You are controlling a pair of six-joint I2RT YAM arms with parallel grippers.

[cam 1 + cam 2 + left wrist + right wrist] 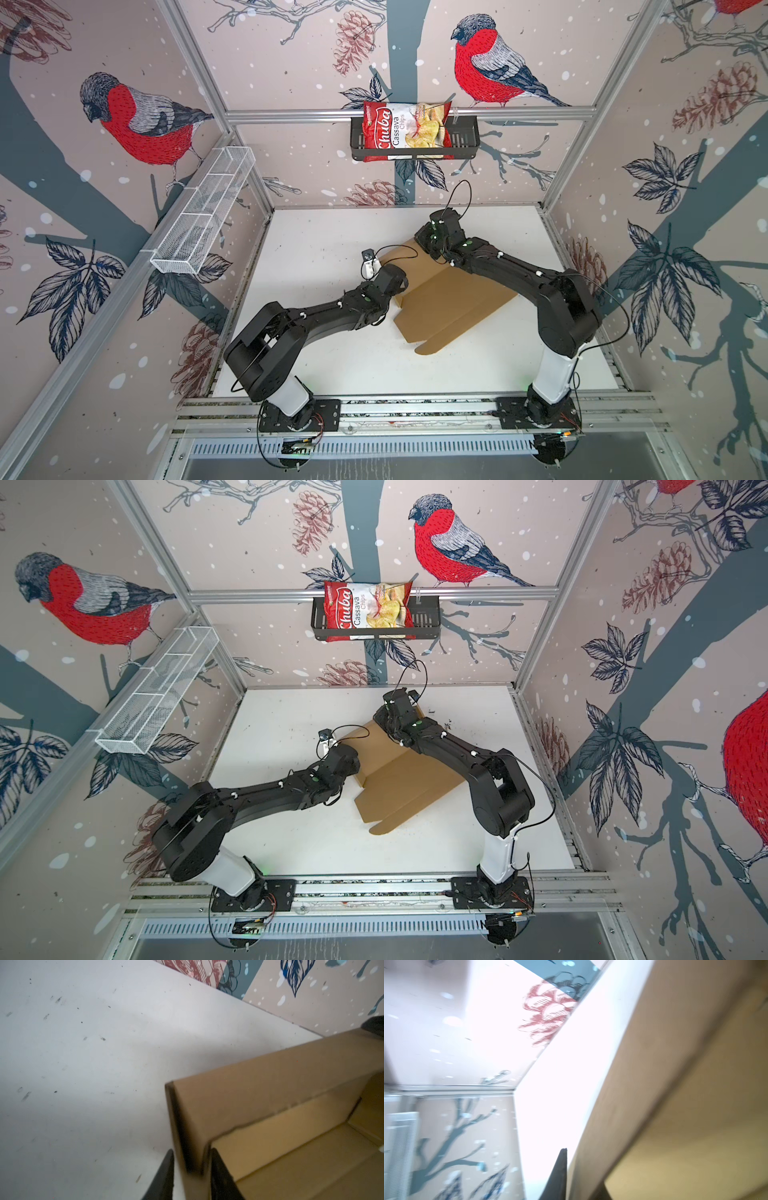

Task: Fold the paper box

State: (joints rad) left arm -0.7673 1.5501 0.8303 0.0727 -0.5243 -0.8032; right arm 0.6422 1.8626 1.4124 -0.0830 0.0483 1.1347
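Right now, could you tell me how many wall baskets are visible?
2: white mesh basket on the left wall; black basket on the back wall, holding a cassava chips bag.

READ: "Chuba", white script on a red field | READ: "Cassava Chips", dark letters on the pale panel beside it | ON: chips bag (405, 131) (368, 611) in the black basket (465, 141) on the back wall | lettering runs sideways | legible in both top views | finer print too small to read
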